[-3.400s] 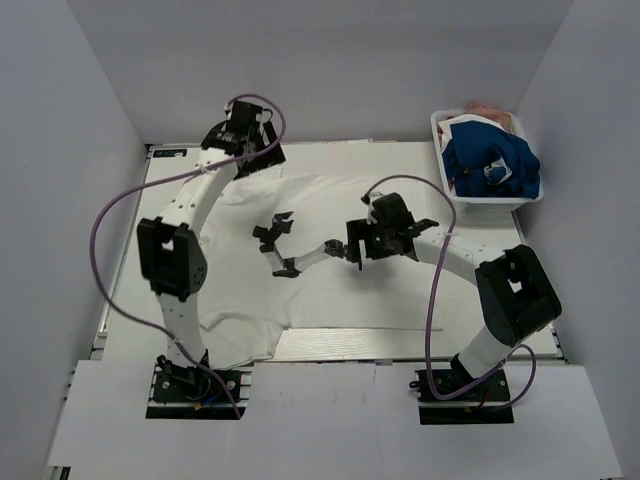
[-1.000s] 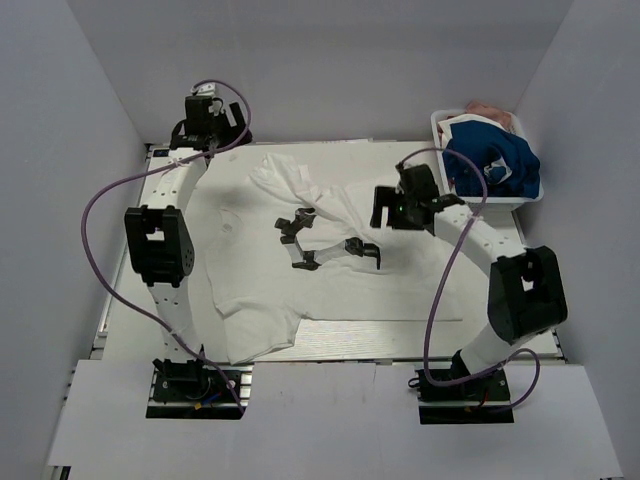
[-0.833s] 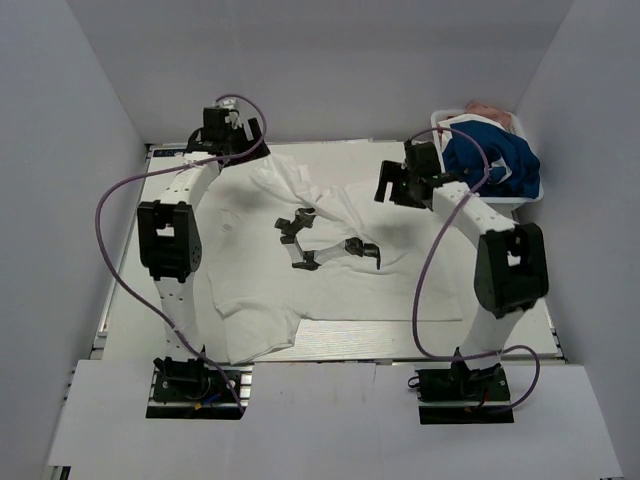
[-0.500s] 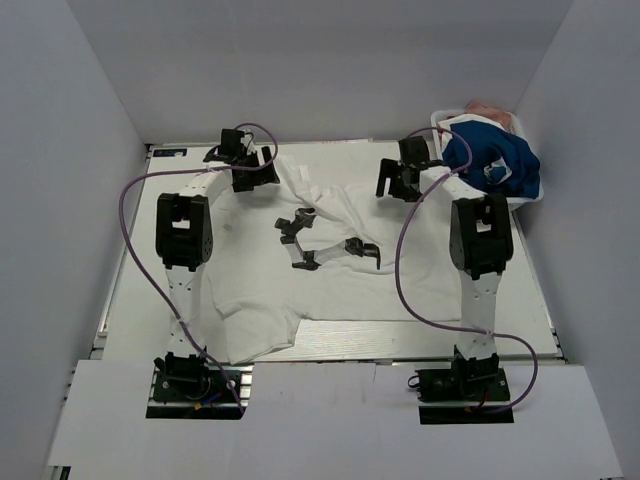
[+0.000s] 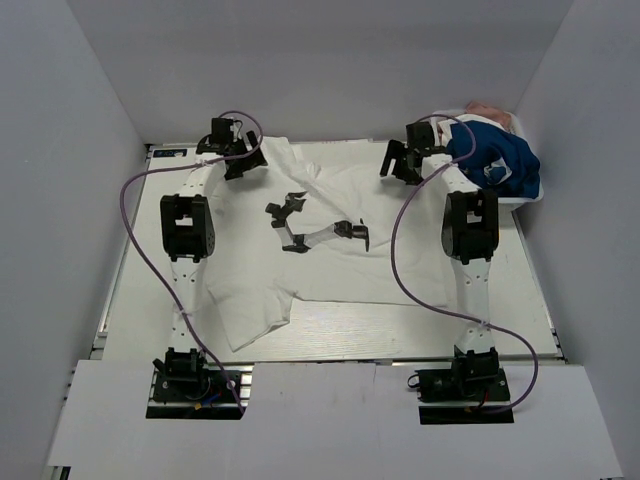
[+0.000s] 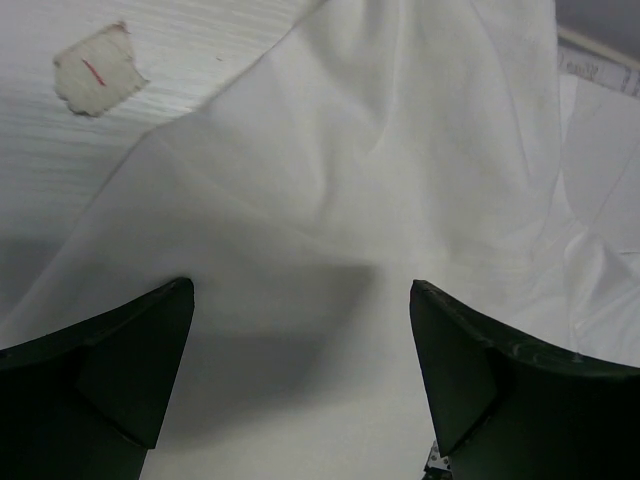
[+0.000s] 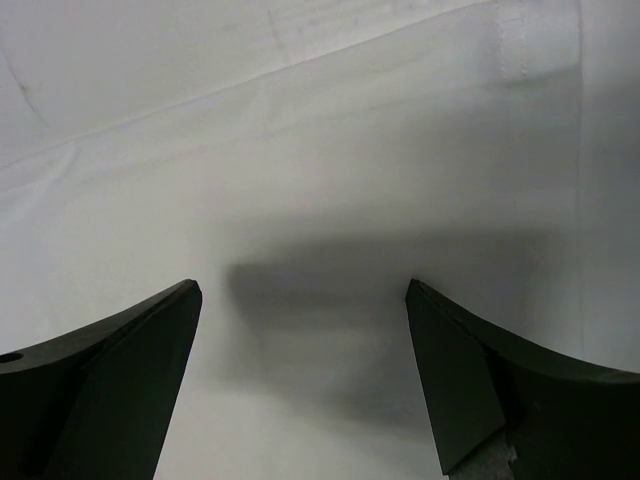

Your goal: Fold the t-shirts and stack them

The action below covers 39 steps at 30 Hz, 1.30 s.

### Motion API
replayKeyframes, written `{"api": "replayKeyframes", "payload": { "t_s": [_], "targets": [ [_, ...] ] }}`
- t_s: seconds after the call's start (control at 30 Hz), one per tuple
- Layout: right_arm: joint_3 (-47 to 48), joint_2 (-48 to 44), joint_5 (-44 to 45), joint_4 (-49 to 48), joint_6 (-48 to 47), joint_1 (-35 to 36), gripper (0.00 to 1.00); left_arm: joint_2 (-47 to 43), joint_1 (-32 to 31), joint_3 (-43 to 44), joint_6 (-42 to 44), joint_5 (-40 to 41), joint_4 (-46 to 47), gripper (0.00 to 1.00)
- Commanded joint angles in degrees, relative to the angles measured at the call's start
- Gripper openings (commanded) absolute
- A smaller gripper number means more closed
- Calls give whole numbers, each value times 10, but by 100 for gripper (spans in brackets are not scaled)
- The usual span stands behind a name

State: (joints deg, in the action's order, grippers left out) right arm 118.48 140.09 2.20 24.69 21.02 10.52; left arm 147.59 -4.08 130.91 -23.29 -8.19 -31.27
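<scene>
A white t-shirt (image 5: 340, 260) with a black-and-grey chest print (image 5: 310, 225) lies spread on the table. My left gripper (image 5: 243, 168) is open over its far left part, and my right gripper (image 5: 398, 168) is open over its far right part. In the left wrist view the gripper (image 6: 300, 290) hangs open just above white cloth (image 6: 380, 150). In the right wrist view the gripper (image 7: 302, 287) is open above flat white cloth (image 7: 330, 150) with a hem (image 7: 525, 45). A royal blue t-shirt (image 5: 495, 155) lies bunched in the basket at the far right.
The white basket (image 5: 510, 203) stands at the far right corner, with something pink (image 5: 490, 108) behind the blue shirt. A small beige patch (image 6: 95, 78) sits on the bare table beside the shirt. Grey walls close in the table on three sides.
The right arm has stretched toward the far edge. The white shirt has gone from bunched and partly folded over to spread flatter, and its print has shifted toward the far left.
</scene>
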Motion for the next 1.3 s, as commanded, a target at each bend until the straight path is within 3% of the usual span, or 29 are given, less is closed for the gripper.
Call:
{"api": "replayKeyframes", "payload": {
  "t_s": [0.0, 0.2, 0.3, 0.47, 0.57, 0.6, 0.63, 0.67, 0.7, 0.73, 0.8, 0.93, 1.03, 1.13, 1.27],
  "targets": [
    [35, 58, -62, 18, 15, -18, 90, 44, 31, 4, -19, 28, -58, 100],
    [97, 62, -61, -9, -37, -18, 90, 44, 36, 73, -19, -17, -13, 100],
    [108, 24, -69, -3, -61, -16, 90, -6, 36, 91, -19, -23, -18, 100],
    [-46, -139, -49, -58, -75, 15, 90, -205, 36, -100, -27, 9, -74, 100],
    [-203, -255, -43, -116, -41, 30, 90, -361, 14, -283, -69, 41, -99, 100],
    [-238, -317, -41, -125, -33, 36, 90, -400, 6, -393, -87, 10, -99, 100],
    [-321, -336, -40, -133, -20, 41, 90, -478, 0, -449, -114, 0, -91, 100],
    [-343, -352, -35, -147, -11, 47, 90, -516, -6, -503, -126, 0, -85, 100],
    [-403, -400, -27, -148, -4, 56, 90, -586, -16, -600, -151, 5, -85, 100],
    [-421, -417, -25, -148, -1, 56, 90, -586, -16, -642, -156, 5, -85, 100],
    [-467, -459, 20, -136, 3, 68, 90, -672, -23, -723, -173, 43, -151, 100],
    [-576, -577, 93, -104, 49, 72, 90, -798, -41, -832, -227, 62, -261, 100],
    [-615, -642, 118, -109, 66, 69, 90, -874, -47, -922, -245, 10, -288, 100],
    [-662, -684, 127, -104, 85, 68, 90, -899, -52, -992, -265, -12, -306, 97],
    [-688, -702, 148, -81, 104, 65, 90, -879, -58, -1009, -270, -19, -276, 92]
  ]
}}
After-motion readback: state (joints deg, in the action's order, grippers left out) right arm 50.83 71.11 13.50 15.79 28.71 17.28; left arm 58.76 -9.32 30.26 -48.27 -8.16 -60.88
